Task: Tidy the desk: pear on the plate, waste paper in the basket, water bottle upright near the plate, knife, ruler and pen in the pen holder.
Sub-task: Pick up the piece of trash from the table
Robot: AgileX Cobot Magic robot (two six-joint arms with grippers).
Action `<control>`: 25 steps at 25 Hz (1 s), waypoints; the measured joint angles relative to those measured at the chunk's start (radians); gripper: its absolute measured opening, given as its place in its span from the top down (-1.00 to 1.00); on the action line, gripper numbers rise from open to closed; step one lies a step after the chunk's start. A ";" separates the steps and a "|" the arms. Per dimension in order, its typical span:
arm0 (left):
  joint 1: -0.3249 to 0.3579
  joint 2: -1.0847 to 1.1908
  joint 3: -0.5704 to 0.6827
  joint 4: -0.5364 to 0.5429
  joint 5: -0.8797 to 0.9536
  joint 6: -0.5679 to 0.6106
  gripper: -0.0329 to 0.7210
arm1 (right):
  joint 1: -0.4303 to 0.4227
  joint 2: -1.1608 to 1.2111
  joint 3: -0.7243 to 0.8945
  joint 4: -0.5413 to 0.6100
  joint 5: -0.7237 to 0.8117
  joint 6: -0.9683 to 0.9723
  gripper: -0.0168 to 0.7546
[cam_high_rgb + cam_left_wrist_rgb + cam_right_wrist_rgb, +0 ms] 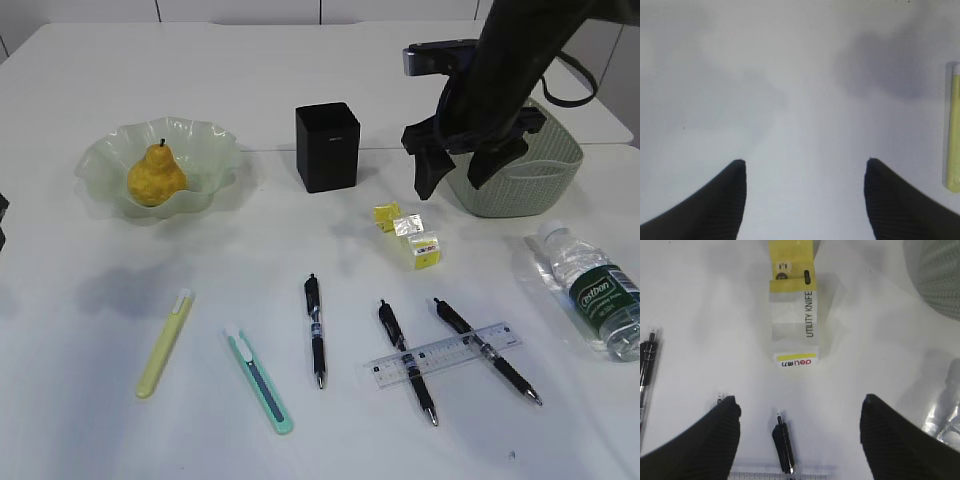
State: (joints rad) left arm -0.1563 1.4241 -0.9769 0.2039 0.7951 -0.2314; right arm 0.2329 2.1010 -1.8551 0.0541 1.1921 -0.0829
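The pear (155, 178) lies in the green plate (100, 160) at the left. The black pen holder (327, 147) stands mid-desk. Yellow and white waste paper (408, 235) (792, 305) lies in front of the basket (530, 175) (937, 275). The water bottle (597, 290) lies on its side at the right. The clear ruler (443, 355) rests across two pens (407, 362) (487, 350); a third pen (316, 330) lies left of them. A yellow-green knife (165, 343) (954, 130) and a teal knife (258, 378) lie front left. My right gripper (450, 185) (797, 400) hangs open and empty above the paper. My left gripper (805, 162) is open over bare desk.
A pen tip (784, 442) and the ruler's edge (780, 475) show under the right jaws. In the exterior view the left arm shows only as a dark sliver at the left edge. The desk's far edge runs behind the basket.
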 joint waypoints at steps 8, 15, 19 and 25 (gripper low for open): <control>0.000 0.000 0.000 -0.019 0.001 -0.002 -0.47 | 0.000 0.101 -0.095 0.013 0.002 0.004 -0.49; 0.000 0.000 0.000 -0.023 0.009 -0.002 -0.47 | 0.000 0.173 -0.163 0.012 0.002 0.004 -0.49; 0.000 0.000 0.000 -0.025 0.026 -0.002 -0.47 | 0.000 0.199 -0.180 0.012 -0.002 0.004 -0.49; 0.000 0.000 0.000 -0.025 0.028 -0.002 -0.47 | 0.000 0.205 -0.186 0.012 -0.031 0.000 -0.49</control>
State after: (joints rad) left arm -0.1563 1.4241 -0.9769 0.1785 0.8227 -0.2330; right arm 0.2329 2.3064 -2.0408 0.0665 1.1615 -0.0828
